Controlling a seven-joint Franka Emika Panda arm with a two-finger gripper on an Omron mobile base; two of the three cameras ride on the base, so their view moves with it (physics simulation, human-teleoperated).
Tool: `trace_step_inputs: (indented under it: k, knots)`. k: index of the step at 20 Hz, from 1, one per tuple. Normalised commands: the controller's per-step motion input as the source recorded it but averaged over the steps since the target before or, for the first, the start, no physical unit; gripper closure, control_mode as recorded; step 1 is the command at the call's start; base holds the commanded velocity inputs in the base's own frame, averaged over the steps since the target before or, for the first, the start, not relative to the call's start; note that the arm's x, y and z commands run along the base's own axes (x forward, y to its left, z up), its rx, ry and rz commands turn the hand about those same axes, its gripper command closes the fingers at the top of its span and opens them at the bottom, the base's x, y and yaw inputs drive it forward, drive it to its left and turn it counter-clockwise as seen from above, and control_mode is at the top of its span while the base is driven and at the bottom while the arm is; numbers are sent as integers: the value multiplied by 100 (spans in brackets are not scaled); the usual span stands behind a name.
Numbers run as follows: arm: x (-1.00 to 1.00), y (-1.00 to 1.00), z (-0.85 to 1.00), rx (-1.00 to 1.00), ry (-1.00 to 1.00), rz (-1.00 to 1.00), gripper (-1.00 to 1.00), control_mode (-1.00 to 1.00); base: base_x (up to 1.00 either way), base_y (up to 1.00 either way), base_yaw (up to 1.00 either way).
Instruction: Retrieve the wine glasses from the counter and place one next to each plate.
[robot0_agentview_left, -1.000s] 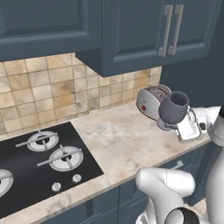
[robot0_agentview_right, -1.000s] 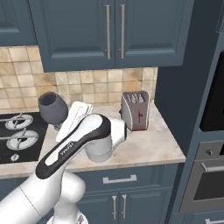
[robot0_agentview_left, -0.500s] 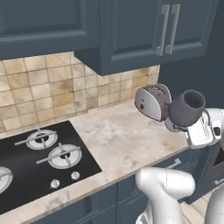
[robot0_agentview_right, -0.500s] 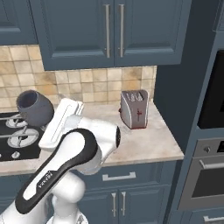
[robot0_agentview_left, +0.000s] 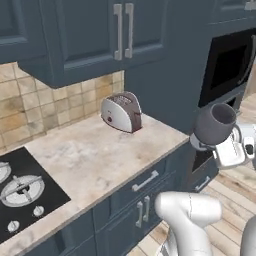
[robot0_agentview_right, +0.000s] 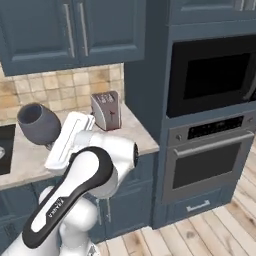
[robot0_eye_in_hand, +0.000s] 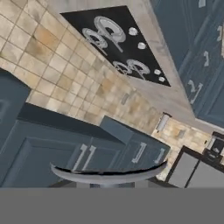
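A wide-bowled dark grey wine glass (robot0_agentview_left: 214, 122) hangs in the air beyond the counter's (robot0_agentview_left: 85, 155) right end, in front of the oven column. My gripper (robot0_agentview_left: 204, 146) is shut on its stem below the bowl, and the glass leans to one side. In the right base view the same wine glass (robot0_agentview_right: 39, 123) sits at the left, and my gripper (robot0_agentview_right: 51, 146) holds it from underneath. Its curved rim (robot0_eye_in_hand: 109, 175) crosses the bottom of the hand view, hiding my fingertips. The plates are out of view.
A silver toaster (robot0_agentview_left: 121, 112) stands at the counter's back right corner. The black gas hob (robot0_agentview_left: 20, 190) lies at the left. A tall cabinet with built-in ovens (robot0_agentview_right: 210, 130) rises to the right. Wood floor (robot0_agentview_right: 210, 235) spreads below it. Upper cabinets (robot0_agentview_left: 90, 35) hang overhead.
The whole picture has swung right as the base turns: the hob slides off to the left and the oven column comes into view. The goblet stays in my grip.
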Motion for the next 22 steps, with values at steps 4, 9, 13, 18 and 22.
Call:
trace_step_inputs:
  k: [4, 9, 13, 18, 22]
  knots:
    - [0, 0, 0, 0, 0, 0, 100, 100, -13, 7, -100]
    - [0, 0, 0, 0, 0, 0, 100, 100, 0, 1, -100]
    - [0, 0, 0, 0, 0, 0, 100, 100, 0, 0, -100]
    - [0, 0, 0, 0, 0, 0, 100, 100, 0, 0, -100]
    - [0, 0, 0, 0, 0, 0, 100, 100, 0, 0, -100]
